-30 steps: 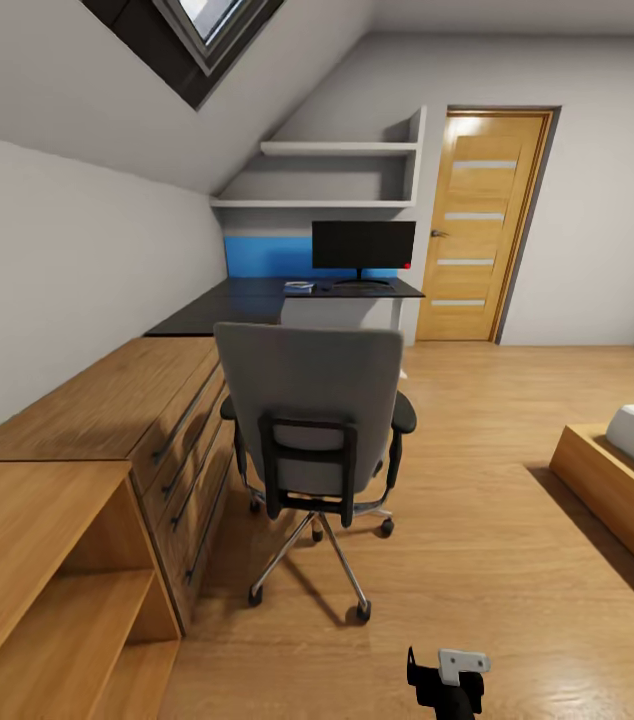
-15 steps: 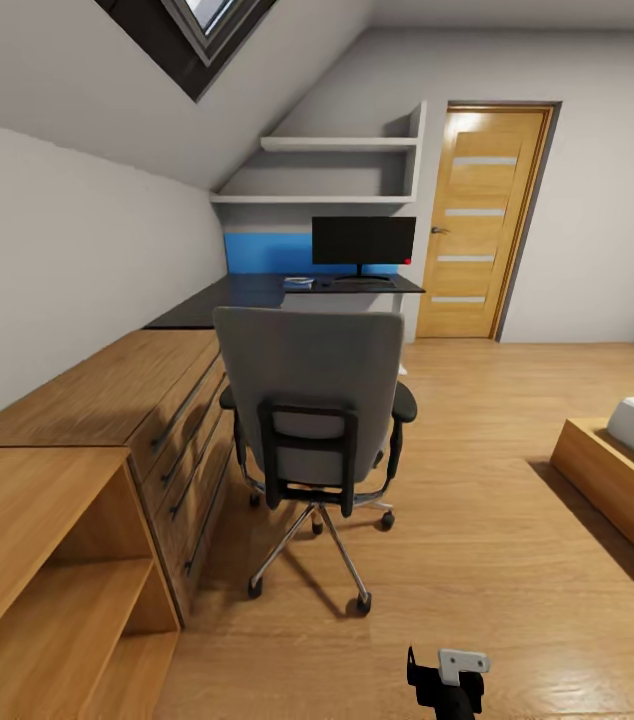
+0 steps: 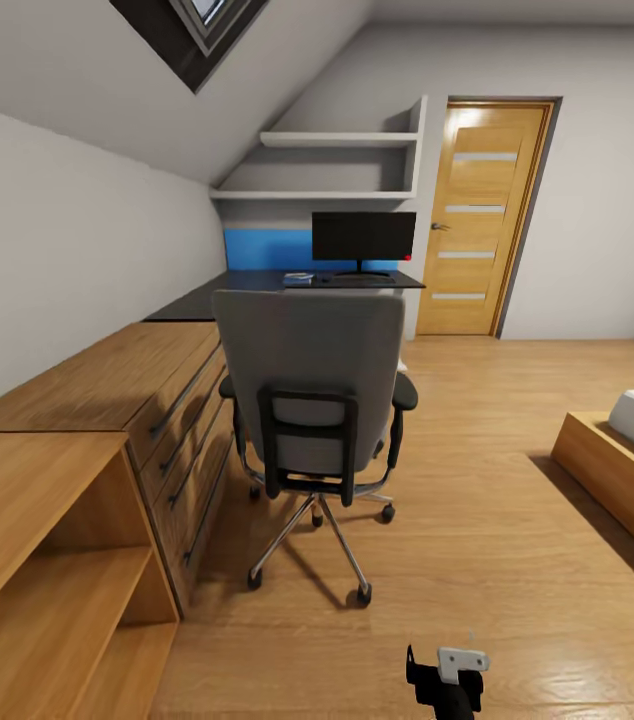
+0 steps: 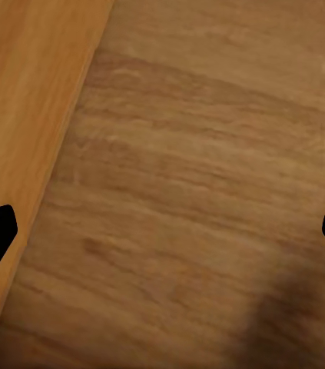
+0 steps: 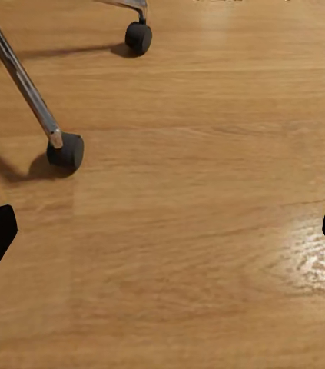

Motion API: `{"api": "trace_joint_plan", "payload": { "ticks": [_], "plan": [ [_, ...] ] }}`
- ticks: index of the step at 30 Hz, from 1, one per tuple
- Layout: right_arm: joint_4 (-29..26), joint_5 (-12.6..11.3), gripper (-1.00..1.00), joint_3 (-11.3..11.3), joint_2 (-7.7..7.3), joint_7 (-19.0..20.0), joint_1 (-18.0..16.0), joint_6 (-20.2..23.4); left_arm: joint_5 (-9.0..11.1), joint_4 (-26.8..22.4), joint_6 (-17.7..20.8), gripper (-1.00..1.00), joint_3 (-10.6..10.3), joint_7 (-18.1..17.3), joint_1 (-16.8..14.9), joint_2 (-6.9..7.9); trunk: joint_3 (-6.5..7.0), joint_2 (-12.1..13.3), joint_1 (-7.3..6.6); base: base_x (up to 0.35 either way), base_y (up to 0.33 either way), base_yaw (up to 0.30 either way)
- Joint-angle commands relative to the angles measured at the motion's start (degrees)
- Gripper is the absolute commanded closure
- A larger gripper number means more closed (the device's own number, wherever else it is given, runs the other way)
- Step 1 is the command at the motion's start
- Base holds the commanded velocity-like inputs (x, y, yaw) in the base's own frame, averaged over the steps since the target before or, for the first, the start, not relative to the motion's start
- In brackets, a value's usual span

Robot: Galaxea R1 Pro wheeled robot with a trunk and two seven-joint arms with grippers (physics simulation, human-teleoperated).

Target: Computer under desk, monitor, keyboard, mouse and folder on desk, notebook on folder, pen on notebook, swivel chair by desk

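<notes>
The swivel chair [image 3: 309, 385] stands in the middle of the bedroom floor with its grey back towards me, so its seat is hidden. Behind it runs the black-topped desk [image 3: 247, 290] with its blue back panel. The monitor [image 3: 363, 237] stands upright on the desk's far end. A small flat thing [image 3: 298, 278] lies to the left of the monitor's stand, too small to identify. My right gripper [image 5: 162, 238] hangs open over the floor near a chair castor [image 5: 64, 151]. My left gripper [image 4: 162, 234] is open facing the wooden drawers beside the shelving.
Low wooden drawers [image 3: 172, 410] and open shelving [image 3: 47, 570] line the left wall. A bed [image 3: 632, 455] on a wooden frame sits at the right. A wooden door [image 3: 477, 220] is at the back. Open floor lies between chair and bed.
The whole head view has shifted a little as the camera sank lower. The chair, the desk things and both grippers look unchanged.
</notes>
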Motion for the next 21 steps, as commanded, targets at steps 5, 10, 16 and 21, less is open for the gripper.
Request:
{"api": "trace_joint_plan", "payload": {
  "ticks": [5, 10, 16, 21],
  "plan": [
    [-10.59, 0.0, -1.0, 0.6, -0.18, -1.05, -0.67, 4.53, 0.16, -13.56, 12.12, -1.0, -0.3, 1.32, -5.62, -3.34, -0.96, -2.04, 1.09, 0.0, 0.0, 0.0],
    [-17.12, -0.07, -1.0, 0.5, -0.32, -1.45, -6.2, 18.19, 0.23, -16.03, 21.93, -1.0, -0.28, 1.64, -15.42, -4.34, -1.86, -4.05, 2.19, 0.0, 0.0, 0.0],
    [-24.38, -0.29, -1.0, 0.38, -0.09, -1.22, -15.31, 32.72, 0.48, -15.95, 27.07, -1.0, -0.24, 1.18, -28.74, -5.27, -2.93, -6.45, 3.51, 0.0, 0.0, 0.0],
    [-29.22, -0.19, -1.0, 0.55, -0.16, -1.41, -16.07, 33.81, 0.49, -15.84, 27.05, -1.0, -0.2, 0.73, -29.8, -5.23, -3.33, -6.87, 3.75, 0.0, 0.0, 0.0]
  ]
}}
